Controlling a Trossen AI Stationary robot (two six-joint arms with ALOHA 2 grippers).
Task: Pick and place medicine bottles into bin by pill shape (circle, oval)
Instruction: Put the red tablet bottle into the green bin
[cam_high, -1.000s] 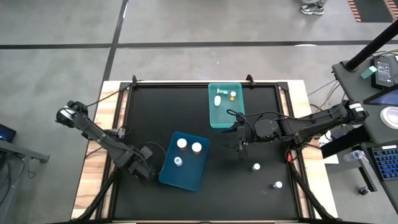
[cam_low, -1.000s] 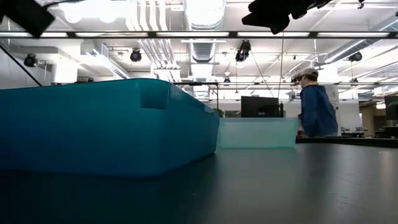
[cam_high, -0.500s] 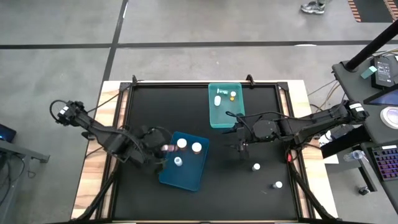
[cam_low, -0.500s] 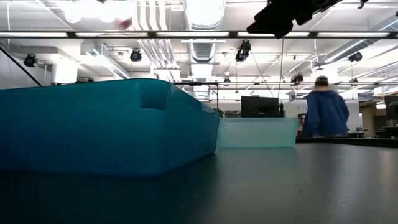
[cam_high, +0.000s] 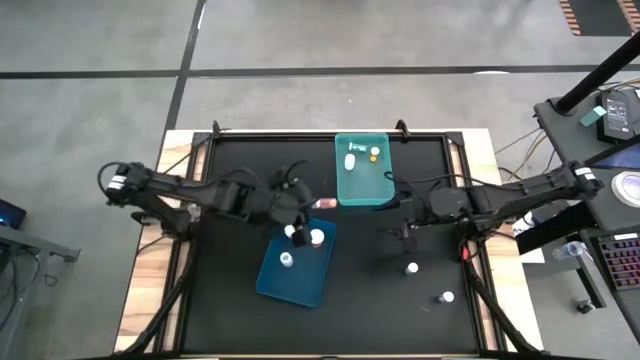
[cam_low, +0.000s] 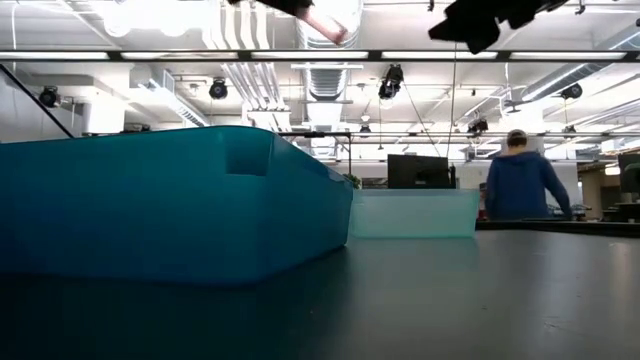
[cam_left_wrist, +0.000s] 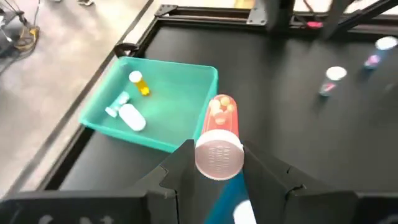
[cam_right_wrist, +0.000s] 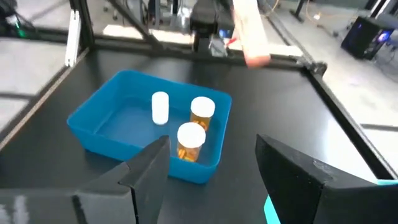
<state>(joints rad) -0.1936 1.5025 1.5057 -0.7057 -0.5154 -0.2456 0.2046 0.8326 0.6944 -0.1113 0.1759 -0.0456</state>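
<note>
Blue bin, teal bin, black table, amber bottles w/ white caps

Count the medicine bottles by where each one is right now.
In the green bin: 3 bottles
In the blue bin: 3
Loose on the table: 2
In the left pincer: 1 bottle
Total: 9
</note>
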